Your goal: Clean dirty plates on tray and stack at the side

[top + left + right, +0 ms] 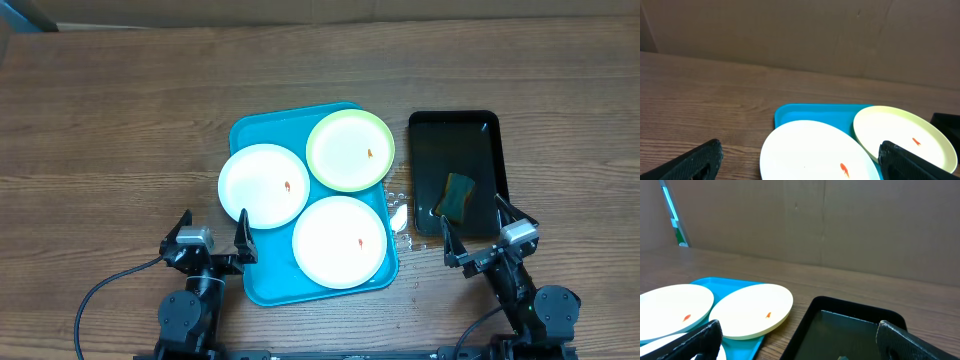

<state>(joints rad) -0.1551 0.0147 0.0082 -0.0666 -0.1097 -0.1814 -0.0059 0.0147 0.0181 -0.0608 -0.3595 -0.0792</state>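
The turquoise tray [258,283] lies mid-table with three plates on it. A white plate [262,185] sits at its left edge, a pale lime-green plate [349,150] at its far right, and a second white plate [339,241] at its near right. Each has a small orange-red speck. My left gripper [213,232] is open and empty at the tray's near left; its view shows the white plate [815,152] and the green plate [900,132]. My right gripper [484,228] is open and empty near the black tray's near end.
A smaller black tray [455,170] stands right of the turquoise tray and holds a yellow-green sponge [458,195]. Small wet or white spots [398,212] lie between the two trays. Brown cardboard walls stand behind the table.
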